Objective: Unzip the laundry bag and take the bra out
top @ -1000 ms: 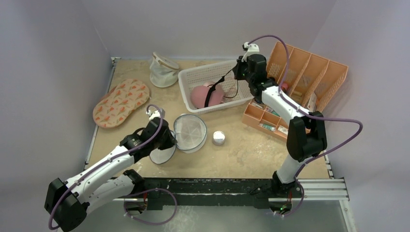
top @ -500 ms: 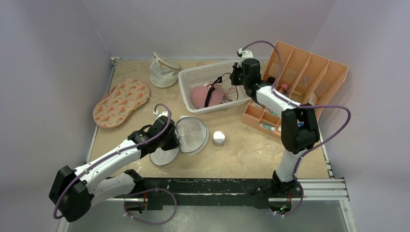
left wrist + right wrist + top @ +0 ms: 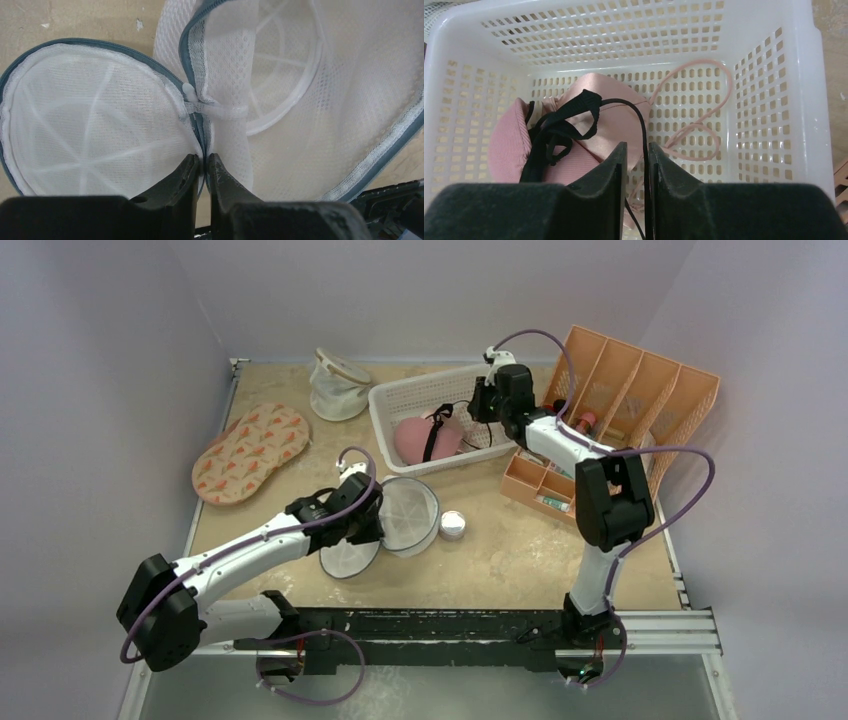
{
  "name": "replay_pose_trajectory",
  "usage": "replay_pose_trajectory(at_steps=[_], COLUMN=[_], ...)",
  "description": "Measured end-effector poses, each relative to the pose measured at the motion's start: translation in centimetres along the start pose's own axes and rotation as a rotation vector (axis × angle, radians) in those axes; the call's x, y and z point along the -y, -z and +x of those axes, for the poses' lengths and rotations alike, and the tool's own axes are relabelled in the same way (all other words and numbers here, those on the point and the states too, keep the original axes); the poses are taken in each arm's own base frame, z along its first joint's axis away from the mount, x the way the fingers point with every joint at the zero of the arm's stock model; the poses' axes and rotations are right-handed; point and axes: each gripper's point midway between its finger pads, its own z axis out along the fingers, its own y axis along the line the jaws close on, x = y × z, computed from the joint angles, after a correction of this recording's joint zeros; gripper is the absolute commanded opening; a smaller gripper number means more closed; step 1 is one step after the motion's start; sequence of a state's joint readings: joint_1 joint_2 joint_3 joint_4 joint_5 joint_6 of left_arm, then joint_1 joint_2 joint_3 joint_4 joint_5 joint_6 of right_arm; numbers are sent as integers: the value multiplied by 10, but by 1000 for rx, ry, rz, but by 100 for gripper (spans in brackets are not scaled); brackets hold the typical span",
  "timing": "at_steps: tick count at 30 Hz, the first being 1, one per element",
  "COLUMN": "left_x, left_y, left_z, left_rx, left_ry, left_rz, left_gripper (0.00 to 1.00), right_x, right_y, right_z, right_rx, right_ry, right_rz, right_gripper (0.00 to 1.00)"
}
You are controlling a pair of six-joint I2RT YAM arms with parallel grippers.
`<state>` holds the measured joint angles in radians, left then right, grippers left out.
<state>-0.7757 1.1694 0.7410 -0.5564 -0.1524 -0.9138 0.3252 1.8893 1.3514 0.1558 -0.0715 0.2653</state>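
The laundry bag [image 3: 408, 515] lies open in the middle of the table, its round lid [image 3: 348, 558] folded out to the near left. My left gripper [image 3: 370, 525] is shut on the grey-blue zipper rim at the hinge between lid and body [image 3: 202, 161]. The pink bra [image 3: 425, 440] lies in the white basket [image 3: 385, 400]. My right gripper [image 3: 478, 405] hangs over the basket's right part. In the right wrist view its jaws [image 3: 638, 148] stand narrowly apart, with the bra's [image 3: 589, 125] thin black strap [image 3: 642, 125] running loosely between them.
A white mesh pouch with tan rim [image 3: 335, 383] stands at the back left. A flat oval patterned pad [image 3: 250, 452] lies at the left. A small silver jar [image 3: 452, 525] sits beside the bag. An orange divider rack [image 3: 640, 390] and orange tray [image 3: 545, 485] stand right.
My left gripper has pulled the laundry bag to the right, up to the jar. My right gripper has come down and left over the basket, and the strap has gone slack.
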Motion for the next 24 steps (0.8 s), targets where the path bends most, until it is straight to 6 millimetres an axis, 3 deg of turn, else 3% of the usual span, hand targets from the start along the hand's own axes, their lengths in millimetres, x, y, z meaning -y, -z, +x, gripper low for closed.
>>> replay_pose_trajectory(at_steps=[4,7,10,13,16,20,24], left_x=[1,4,9,13,18,20,20], left_y=[4,10,18,26,34,46,64], left_z=[-7,-15,-21,-27,-36,-49,-63], left_rx=[26,52,76,93,116,160,223], left_ry=[-4,-10,-7,-8,-7,2,27], left_rz=[-4,7,30,43,52,50,55], left_gripper=[51,59,64,67,69,71,73], right_x=[-1,-4,-9,-17,-26,-36,-56], right_y=[7,20,40,65,88,109,132], right_z=[-4,-12,-32,-50,-56,-48,-27], right_rx=[-2,4,43,95,120,112,77], right_ry=[3,6,18,29,35,43,71], right_rz=[1,0,-9,-31,-63,-96,-139], right_gripper=[58,77,87,91,94,99,100])
